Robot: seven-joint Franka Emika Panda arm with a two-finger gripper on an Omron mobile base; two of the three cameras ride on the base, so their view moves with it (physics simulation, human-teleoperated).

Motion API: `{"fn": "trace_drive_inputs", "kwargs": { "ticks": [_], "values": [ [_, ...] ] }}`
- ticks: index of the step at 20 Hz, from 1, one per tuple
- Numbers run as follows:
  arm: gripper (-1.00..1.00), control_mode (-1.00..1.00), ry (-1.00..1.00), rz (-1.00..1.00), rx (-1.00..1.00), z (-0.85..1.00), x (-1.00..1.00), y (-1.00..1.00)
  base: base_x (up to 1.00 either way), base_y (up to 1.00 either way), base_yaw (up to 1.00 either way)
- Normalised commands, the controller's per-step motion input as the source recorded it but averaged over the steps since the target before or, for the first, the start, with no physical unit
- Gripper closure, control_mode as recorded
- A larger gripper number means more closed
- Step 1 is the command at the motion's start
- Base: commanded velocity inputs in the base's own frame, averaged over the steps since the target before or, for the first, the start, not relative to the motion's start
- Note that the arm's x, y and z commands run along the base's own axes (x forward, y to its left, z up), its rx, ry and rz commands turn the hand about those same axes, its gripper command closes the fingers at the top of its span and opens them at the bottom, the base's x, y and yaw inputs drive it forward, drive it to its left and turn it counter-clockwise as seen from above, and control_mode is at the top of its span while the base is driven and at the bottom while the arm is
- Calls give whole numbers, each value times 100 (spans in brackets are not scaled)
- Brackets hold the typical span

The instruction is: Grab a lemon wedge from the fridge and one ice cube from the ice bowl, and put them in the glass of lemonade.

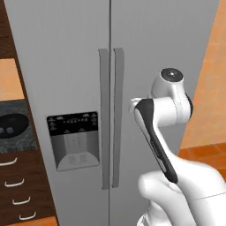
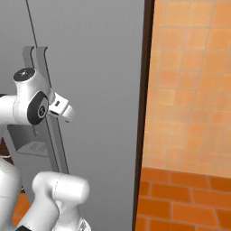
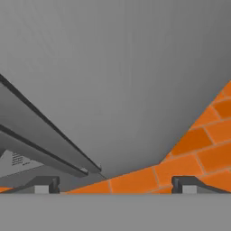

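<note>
facing the tall grey two-door fridge [image 1: 70,66], both doors closed, the robot's hand [image 3: 116,185] hangs released before the right door, grasping nothing.

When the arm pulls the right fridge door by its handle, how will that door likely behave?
The fridge door looks tall, so it will probably feel heavy and swing rigidly rather than flex. Its long vertical handle looks stiff and smooth, so open jaws may slip along it unless they close squarely. The doors appear shut, so expect some initial resistance.
</note>
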Motion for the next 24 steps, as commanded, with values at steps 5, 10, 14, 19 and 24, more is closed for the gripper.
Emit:
{"fn": "trace_drive_inputs", "kwargs": {
  "ticks": [5, 10, 14, 19, 24],
  "values": [
    [-100, 100, 0, 0, 0, 0, 0, 0, -39, 2, -1],
    [-100, 100, 0, 0, 0, 0, 0, 0, -12, 18, 2],
    [-100, 100, 0, 0, 0, 0, 0, 0, -42, 45, 6],
    [-100, 100, 0, 0, 0, 0, 0, 0, -34, 53, 3],
    [-100, 100, 0, 0, 0, 0, 0, 0, -40, 47, 0]
  ]
}}
